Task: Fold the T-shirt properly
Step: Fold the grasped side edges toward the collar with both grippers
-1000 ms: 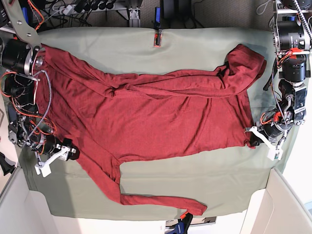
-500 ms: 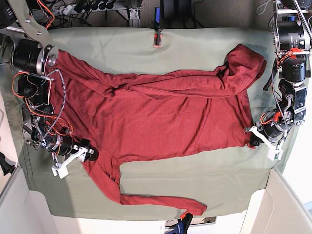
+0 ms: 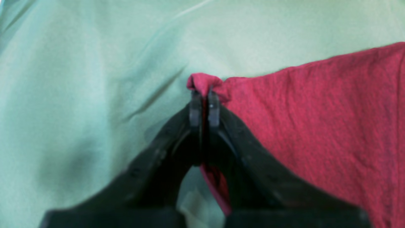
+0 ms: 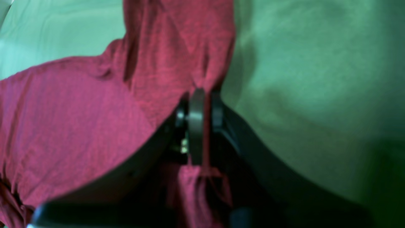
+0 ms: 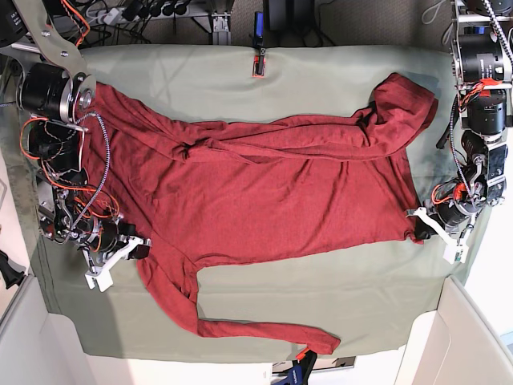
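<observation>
The brick-red T-shirt [image 5: 264,192] lies spread on the sage-green table cloth [image 5: 321,76]. One long sleeve [image 5: 256,325] trails toward the front edge. The other sleeve [image 5: 321,132] is folded across the upper body. At the right side of the base view, my left gripper [image 5: 418,230] is shut on a corner of the shirt. The left wrist view shows that corner [image 3: 202,83] pinched between the fingertips of the left gripper [image 3: 204,96]. On the left side, my right gripper [image 5: 136,247] is shut on the shirt's edge. Red fabric [image 4: 164,63] bunches between the closed fingers of the right gripper [image 4: 204,96].
A red and black clamp [image 5: 259,62] holds the cloth at the far edge, and another clamp [image 5: 300,357] sits at the front edge. White panels stand at the front right [image 5: 473,337] and front left [image 5: 20,337] corners. Cables and gear crowd the back.
My right arm has moved in from the table's left side to the shirt's edge, and its gripper has shut on the fabric. The left gripper has kept its hold and hardly moved.
</observation>
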